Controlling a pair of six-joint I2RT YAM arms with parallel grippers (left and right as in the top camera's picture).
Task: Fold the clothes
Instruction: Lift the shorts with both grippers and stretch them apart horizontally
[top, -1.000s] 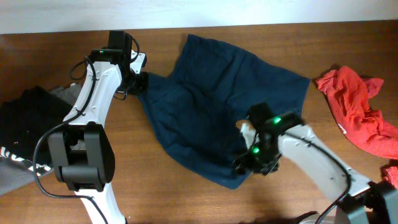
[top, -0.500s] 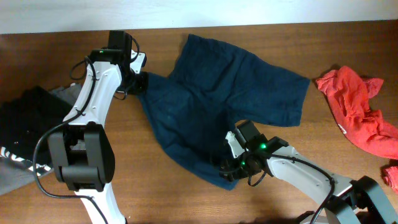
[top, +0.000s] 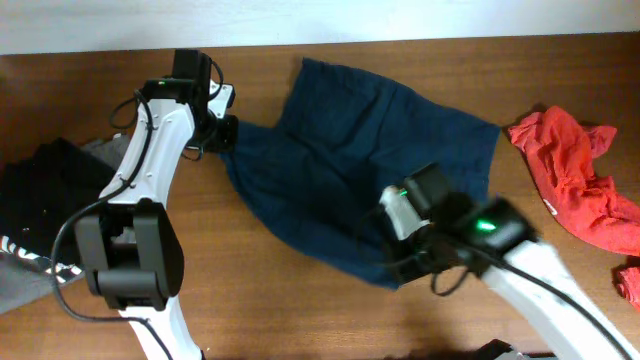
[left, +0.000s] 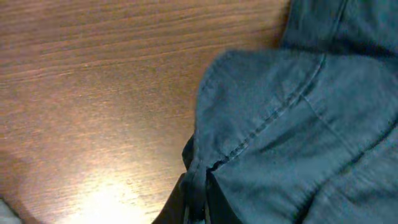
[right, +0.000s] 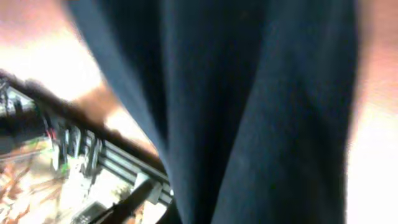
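From overhead we see the shorts (top: 350, 160) lying mostly flat in the middle of the wooden table (top: 300, 310), the waistband end toward the far edge and the lowest hem toward the near edge. The left gripper (top: 225, 135) sits at the left edge of the shorts, where a small corner of cloth is drawn out toward it. The right gripper (top: 400, 265) holds the lowest hem up off the table (this arm is blurred in the picture). A crumpled red garment (top: 575, 185) lies well apart at the right side of the table, and a black garment (top: 40, 195) lies at the left side, beside the left arm.

In the left wrist view the shorts (left: 292, 124) fill the right half, with a stitched seam curving across them, and bare table (left: 93, 93) fills the left. At the bottom the left gripper (left: 198, 198) has its jaws pressed together on a gathered fold of the blue cloth, which rises from the pinch in a narrow pleat.

In the right wrist view, very blurred, the shorts (right: 249, 112) hang as a dark sheet straight in front of the camera and run down to the bottom edge. The fingers are hidden by the cloth; we take the jaws as pressed together on the hem.
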